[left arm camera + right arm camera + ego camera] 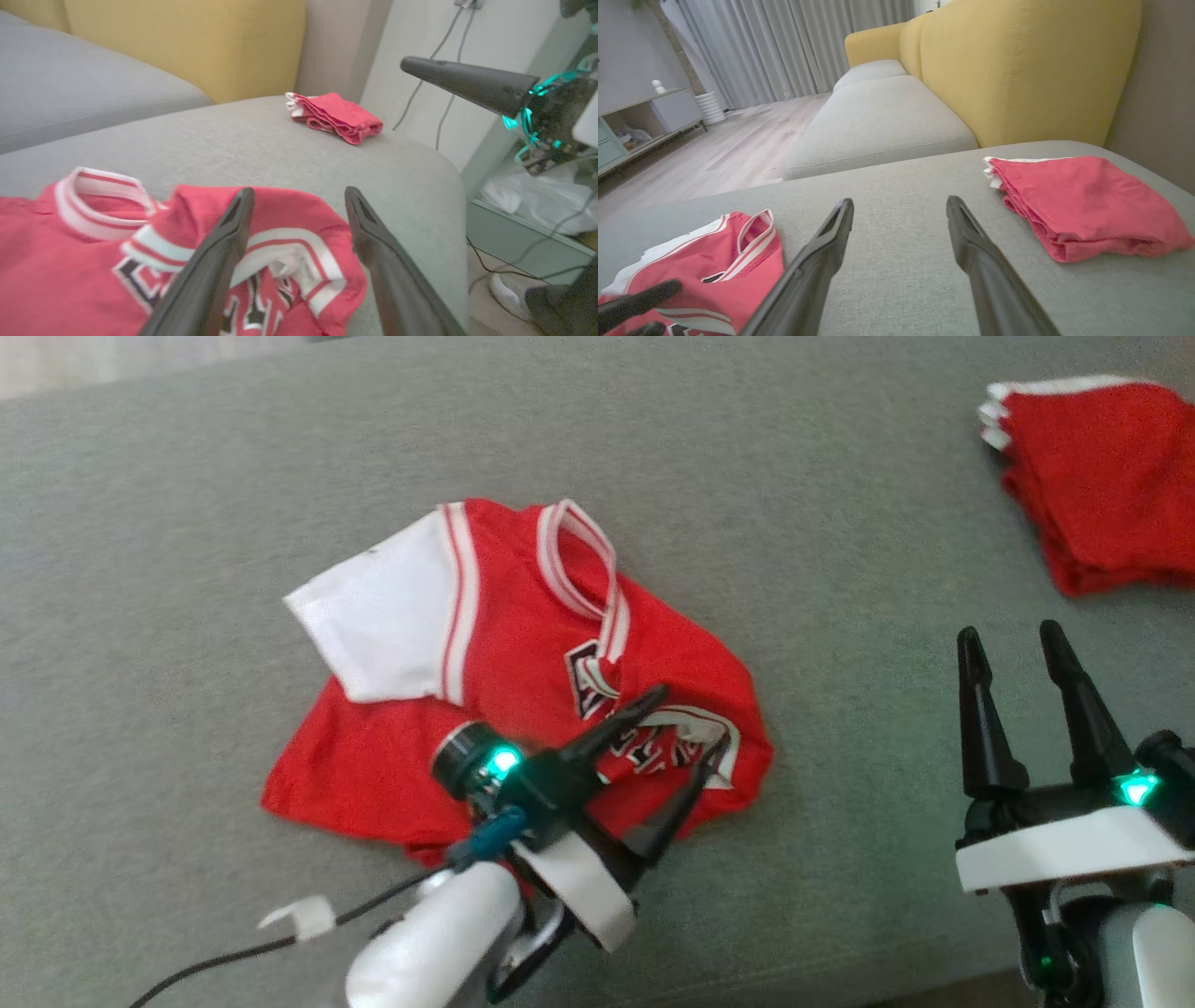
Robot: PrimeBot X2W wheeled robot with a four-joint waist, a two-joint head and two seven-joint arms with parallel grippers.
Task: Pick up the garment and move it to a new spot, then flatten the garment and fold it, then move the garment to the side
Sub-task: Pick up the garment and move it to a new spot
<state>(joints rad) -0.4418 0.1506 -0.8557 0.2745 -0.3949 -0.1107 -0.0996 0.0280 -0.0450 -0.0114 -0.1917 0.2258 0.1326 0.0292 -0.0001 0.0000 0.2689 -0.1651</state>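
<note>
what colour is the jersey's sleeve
White sleeve with a red stripe at the seam, clearest in the head view.

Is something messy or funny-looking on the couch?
Yes. The red jersey lies crumpled on the grey cushion: one white sleeve sticks out, and its right side is bunched and folded over on itself. The red pile at the far right is neatly folded by comparison.

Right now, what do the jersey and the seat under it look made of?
Jersey: thin, soft cloth, matte red with a white sleeve. It rumples and folds over itself, so probably a light synthetic knit. Its collar looks like thicker, striped ribbed trim. Seat cushion: matte grey upholstery fabric with a fine heathered weave, likely padded underneath.
</note>
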